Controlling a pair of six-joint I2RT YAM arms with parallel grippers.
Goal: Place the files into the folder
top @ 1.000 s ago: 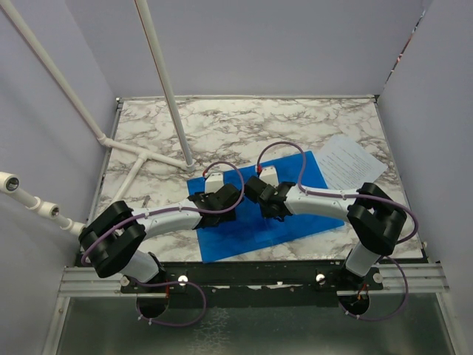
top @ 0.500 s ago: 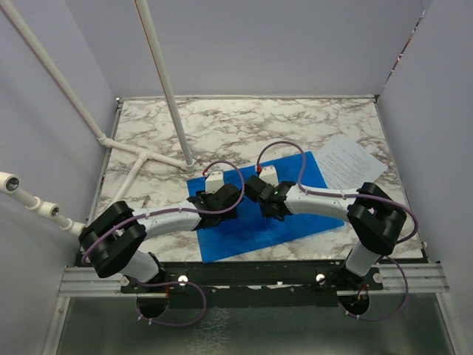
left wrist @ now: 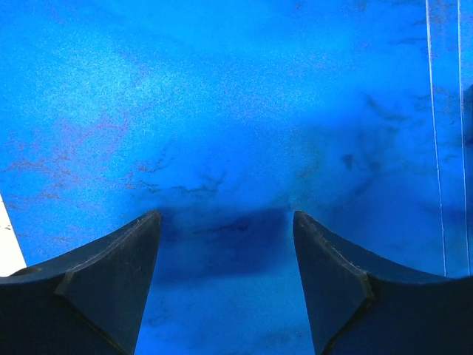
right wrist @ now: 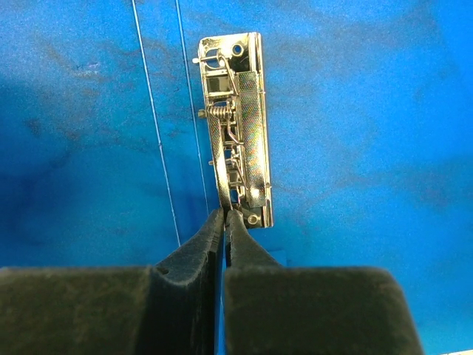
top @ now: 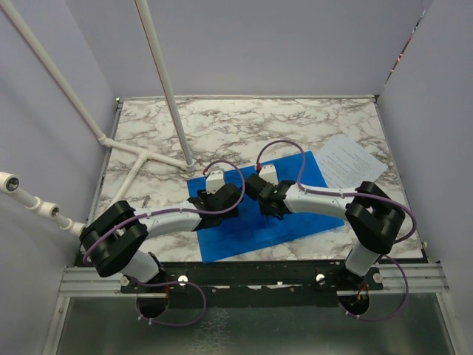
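Note:
The blue folder (top: 244, 231) lies open and flat on the marble table, near the front middle. Its metal clip (right wrist: 236, 126) shows in the right wrist view, just right of the spine creases. My right gripper (right wrist: 224, 212) is shut, its tips pinched on the near end of the clip's thin lever. My left gripper (left wrist: 225, 216) stands open just over the folder's left leaf (left wrist: 222, 111), with nothing between its fingers. From above, the two grippers (top: 222, 198) (top: 261, 194) sit close together over the folder. The files (top: 351, 163), white printed sheets, lie on the table at the right, beyond the folder's corner.
White pipes (top: 140, 159) run across the table's left side and a white pole (top: 174, 103) stands left of the middle. Grey walls close in on the left, back and right. A metal rail (top: 244, 277) runs along the near edge.
The right arm has shifted very slightly to the left at the clip. The left arm, folder and files have not moved.

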